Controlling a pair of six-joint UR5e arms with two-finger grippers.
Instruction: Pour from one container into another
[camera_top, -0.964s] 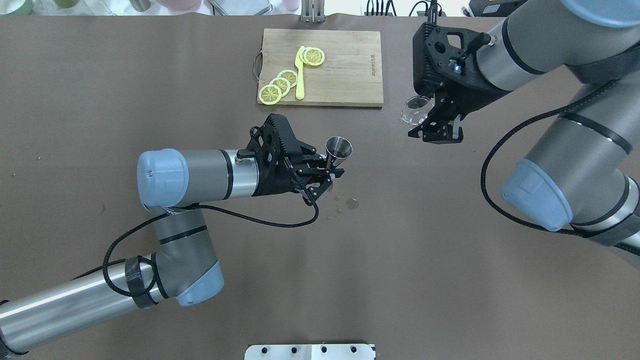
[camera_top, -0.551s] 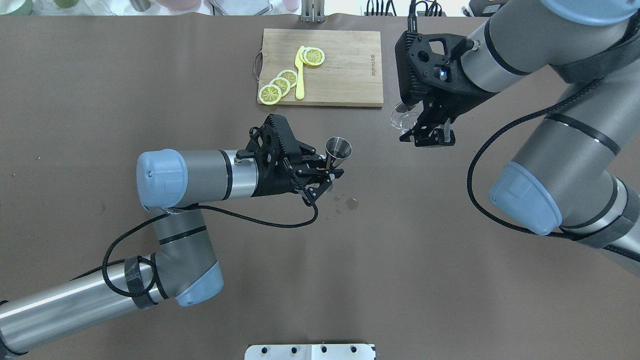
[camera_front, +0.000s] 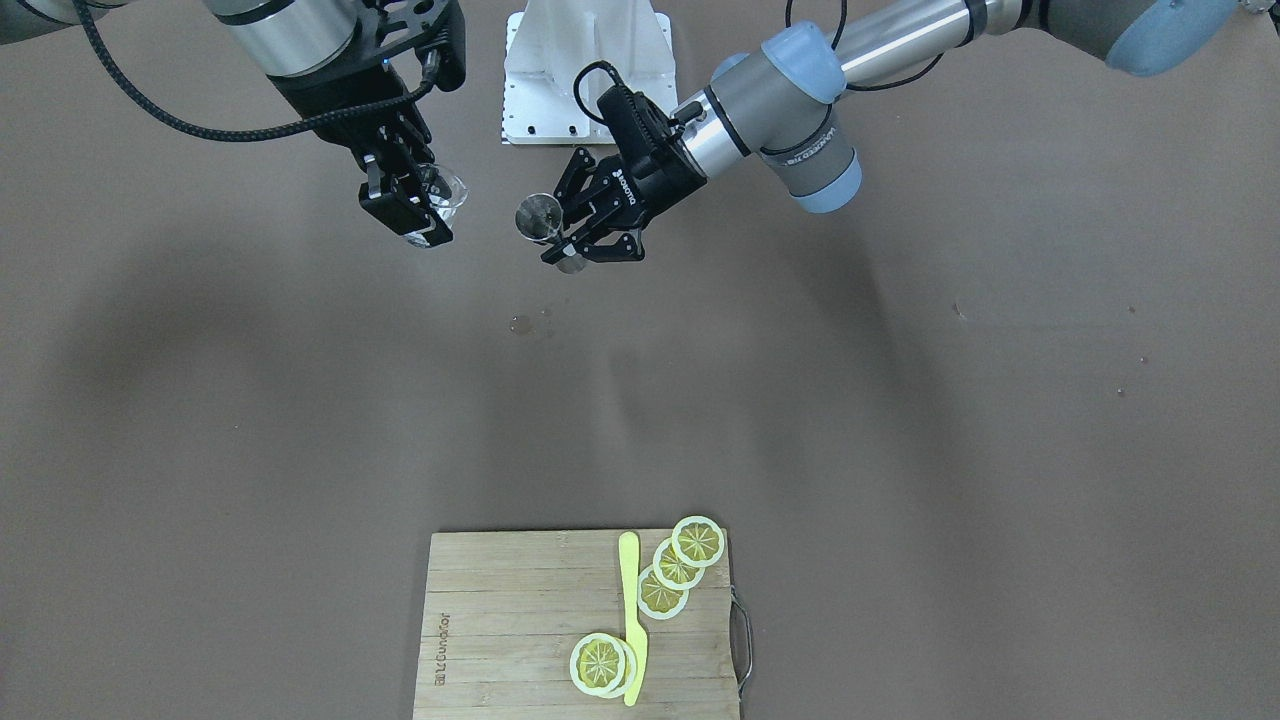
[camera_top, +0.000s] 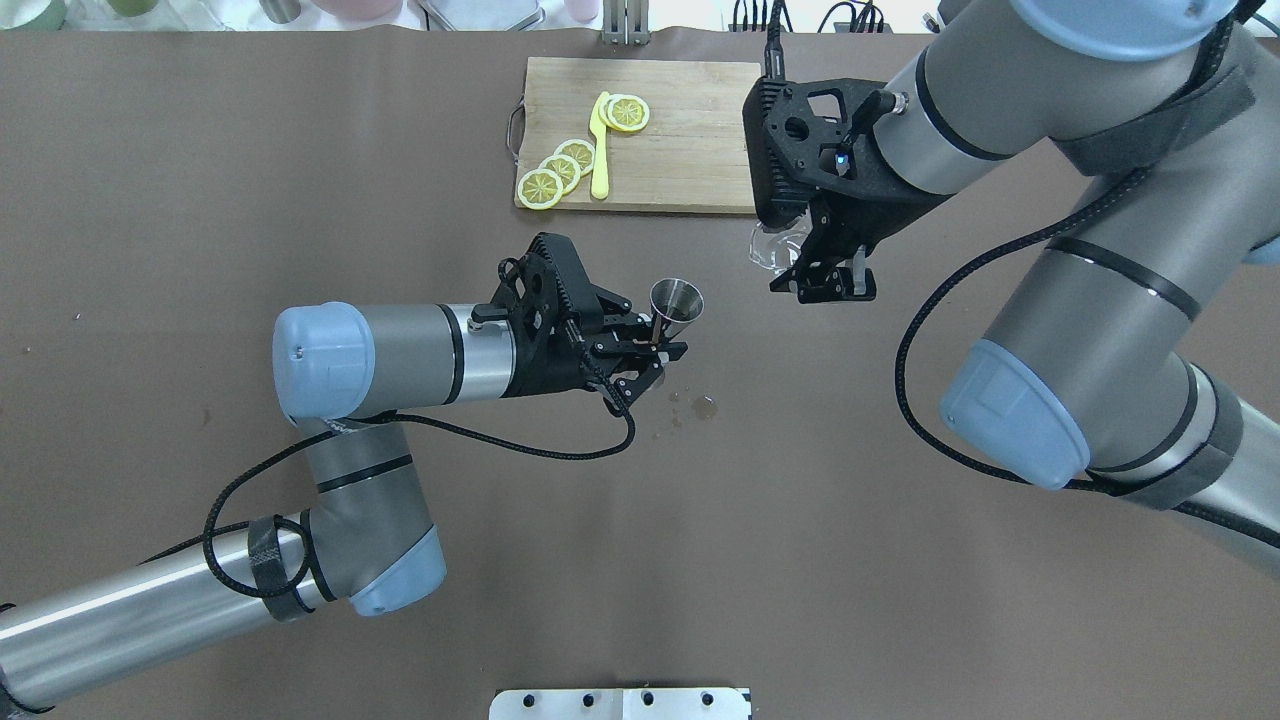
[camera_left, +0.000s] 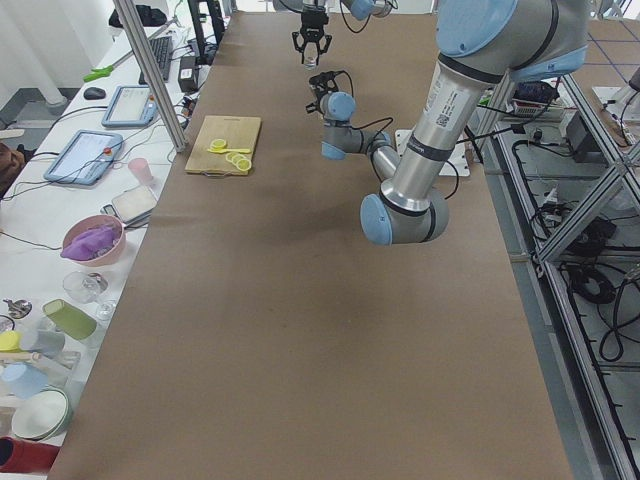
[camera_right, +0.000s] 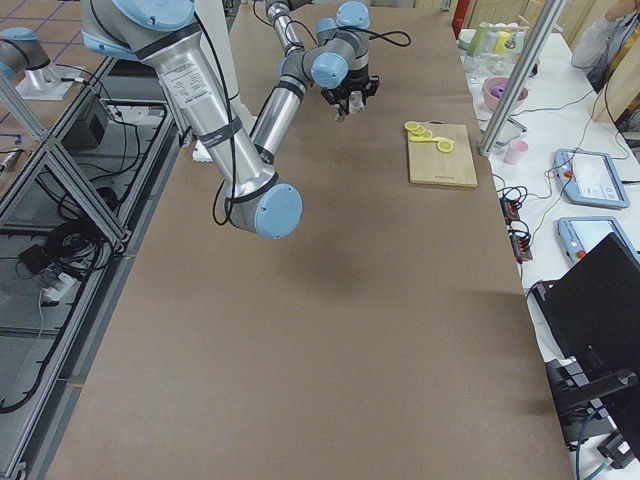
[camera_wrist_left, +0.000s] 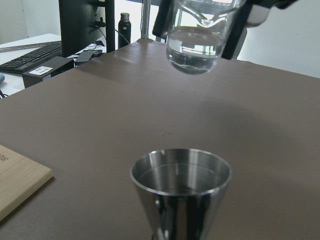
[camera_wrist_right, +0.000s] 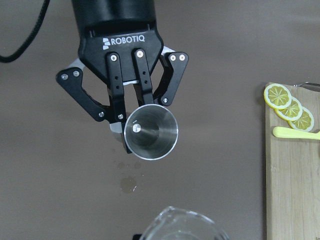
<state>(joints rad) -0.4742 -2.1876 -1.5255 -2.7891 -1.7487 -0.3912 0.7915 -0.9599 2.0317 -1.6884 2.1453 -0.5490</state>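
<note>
Since the earlier overhead frame, the right gripper (camera_top: 822, 282) had carried the glass beaker (camera_top: 772, 246) across the table toward the steel jigger (camera_top: 677, 299), while the left gripper (camera_top: 655, 350) had kept its station; the right fingers were clamped on the beaker wall, and the left fingers were clamped on the jigger's narrow waist, holding it upright with the mouth up; both vessels hung above the table, near each other but apart; in the left wrist view the beaker sat higher than, and beyond, the jigger, roughly level and holding clear liquid; pouring had not begun. Wet spots (camera_top: 704, 405) lay on the table below the jigger; the cutting board (camera_top: 690, 130) with lemon slices (camera_top: 560, 165) and a yellow knife (camera_top: 599, 150) lay well apart. The beaker was judged rigid, fragile and smooth, its load liable to slosh; a firm hold on the wall suited it; the jigger was judged light, stiff and slippery, best held at the waist.
</note>
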